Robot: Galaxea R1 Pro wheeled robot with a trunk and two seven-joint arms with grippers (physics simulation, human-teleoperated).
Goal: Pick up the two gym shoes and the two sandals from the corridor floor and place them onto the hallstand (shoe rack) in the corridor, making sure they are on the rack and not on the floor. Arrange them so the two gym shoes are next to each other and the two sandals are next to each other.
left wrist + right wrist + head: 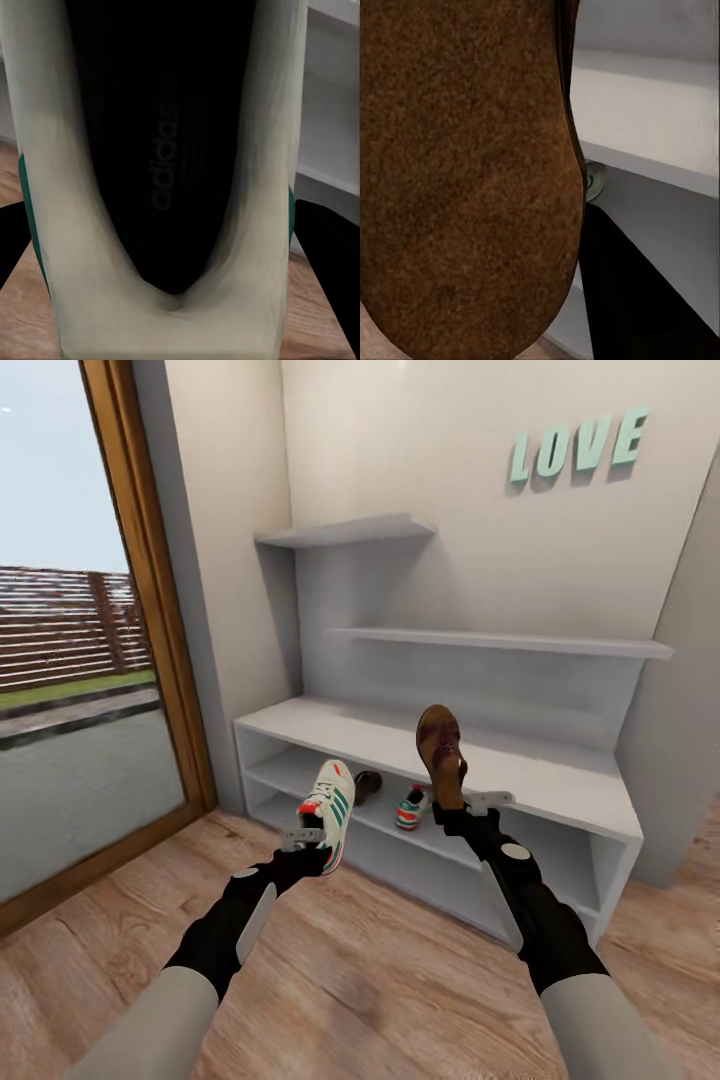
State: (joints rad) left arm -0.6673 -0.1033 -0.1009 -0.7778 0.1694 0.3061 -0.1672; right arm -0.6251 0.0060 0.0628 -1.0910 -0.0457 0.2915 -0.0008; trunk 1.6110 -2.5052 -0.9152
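Both black-sleeved arms reach forward over the light brown wood-grain corridor floor (380,980), each carrying footwear. Left gripper (305,838) has its fingers clenched on a white lace-up gym shoe with green side stripes and red-orange accents (330,812), held toe-up just in front of the rack; the left wrist view looks into the shoe's dark interior (161,150). Right gripper (478,805) has its fingers clenched on the heel end of a dark brown leather sandal with a tan footbed (441,750), held upright above the front edge of the flat top of the long low light-grey hallstand (560,785); the suede-like footbed shows close in the right wrist view (465,180). On the upper open shelf level of the hallstand rest a second dark brown sandal (367,785) and a second white, green and red gym shoe (412,808), near each other. Judged status: two items are racked and two are lifted but not yet placed. Remaining work: set the held gym shoe beside the racked gym shoe and the held sandal beside the racked sandal, which may call for some rearranging, since the racked pair sits close together.
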